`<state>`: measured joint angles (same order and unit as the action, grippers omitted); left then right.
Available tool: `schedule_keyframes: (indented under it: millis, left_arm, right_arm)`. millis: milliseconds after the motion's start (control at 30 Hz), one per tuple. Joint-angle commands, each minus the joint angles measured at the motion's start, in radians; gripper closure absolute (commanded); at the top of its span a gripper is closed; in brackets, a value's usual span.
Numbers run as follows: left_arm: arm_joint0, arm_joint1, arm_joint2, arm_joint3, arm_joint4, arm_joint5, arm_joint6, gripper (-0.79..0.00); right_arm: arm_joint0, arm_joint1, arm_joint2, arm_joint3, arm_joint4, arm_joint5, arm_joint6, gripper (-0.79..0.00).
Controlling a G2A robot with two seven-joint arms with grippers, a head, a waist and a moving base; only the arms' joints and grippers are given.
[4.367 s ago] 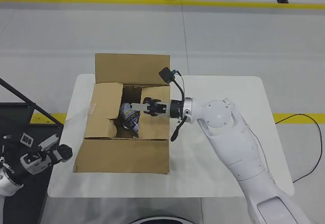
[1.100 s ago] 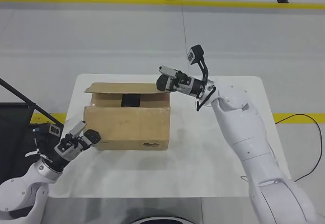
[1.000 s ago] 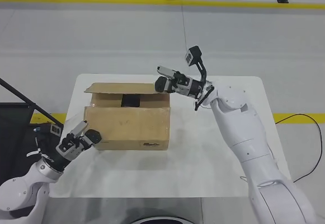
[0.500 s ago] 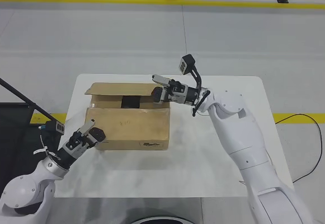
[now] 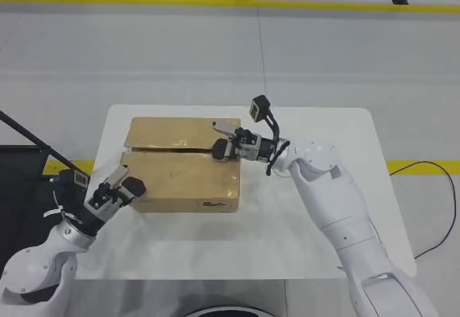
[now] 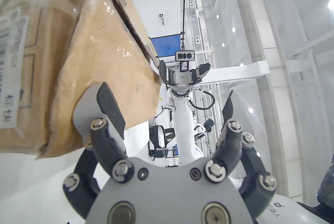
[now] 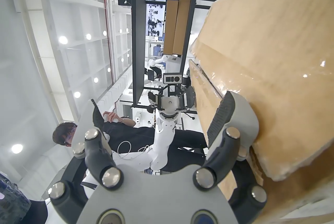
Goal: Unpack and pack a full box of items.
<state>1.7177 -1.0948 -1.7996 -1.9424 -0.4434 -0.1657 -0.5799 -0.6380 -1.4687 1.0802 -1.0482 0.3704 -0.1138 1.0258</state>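
Note:
The brown cardboard box (image 5: 182, 170) stands on the white table (image 5: 325, 206) with its top flaps folded down, a narrow seam running between them. Its contents are hidden. My right gripper (image 5: 220, 143) is open at the box's right end, level with the top. In the right wrist view one finger (image 7: 229, 115) lies against a flap of the box (image 7: 274, 53). My left gripper (image 5: 128, 189) is open at the box's near left corner. In the left wrist view its finger (image 6: 109, 105) touches the near flap's edge (image 6: 99, 53), and the other finger is free.
The table has bare white surface to the right of the box and in front of it. A black stand (image 5: 12, 127) and dark mat lie off the table's left side. The floor beyond is grey with yellow lines.
The far flap went from standing up to lying flat, so the dark opening is covered. My right gripper came nearer to me along the box top. My left gripper shifted at the corner.

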Motion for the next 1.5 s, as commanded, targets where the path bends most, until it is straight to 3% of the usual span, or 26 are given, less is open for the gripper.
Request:
schedule_keyframes:
  millis: [0,400,700,1133,1467]
  left_arm:
    - [0.006,-0.001,-0.019,0.003,-0.015,-0.006,0.014,-0.785]
    - [0.073,-0.005,-0.155,0.051,-0.121,-0.024,0.036,-0.785]
    - [0.127,-0.017,-0.187,0.068,-0.202,-0.037,0.068,-0.785]
    - [0.13,-0.018,-0.172,0.077,-0.189,-0.019,0.075,-0.785]
    - [0.111,-0.05,-0.024,0.192,-0.128,-0.056,0.348,-0.785]
  right_arm:
    - [-0.001,0.0,-0.004,0.007,0.0,-0.001,-0.005,-0.785]
    - [-0.004,0.007,-0.02,0.006,-0.075,0.021,-0.056,-0.785]
    - [-0.022,0.013,-0.016,-0.021,-0.092,0.038,-0.081,-0.785]
    - [-0.022,0.013,-0.016,-0.021,-0.092,0.038,-0.081,-0.785]
    - [-0.022,0.013,-0.016,-0.021,-0.092,0.038,-0.081,-0.785]
